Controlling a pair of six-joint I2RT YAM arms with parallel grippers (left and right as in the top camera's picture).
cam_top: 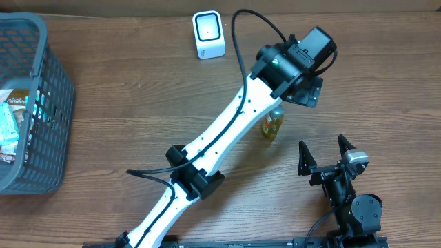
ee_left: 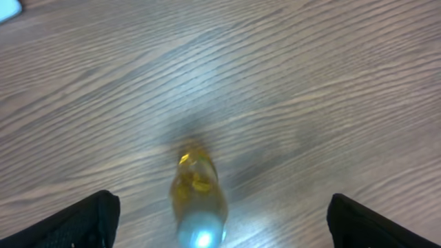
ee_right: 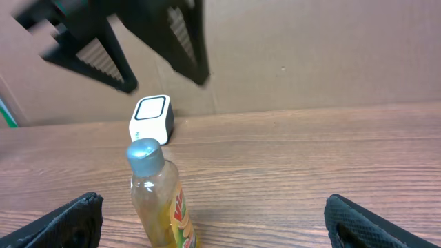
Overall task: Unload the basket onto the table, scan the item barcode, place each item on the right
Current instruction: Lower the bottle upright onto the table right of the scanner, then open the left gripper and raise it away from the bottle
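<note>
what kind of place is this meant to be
Probably a mock shop checkout on a wooden table: a white barcode scanner, a grey basket of packaged goods, a yellow bottle.

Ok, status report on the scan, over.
Both grippers open: left gripper above bottle, right gripper clear of it. Bottle upright, unheld. Nothing standing between it and scanner.

The left arm (cam_top: 234, 117) is white with black joints and a black cable (cam_top: 232, 34); the right arm (cam_top: 341, 182) black.

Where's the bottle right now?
Overhead view, right of centre: the bottle stands upright on the table under the open left gripper, not gripped, with the white scanner farther back to its left.
</note>
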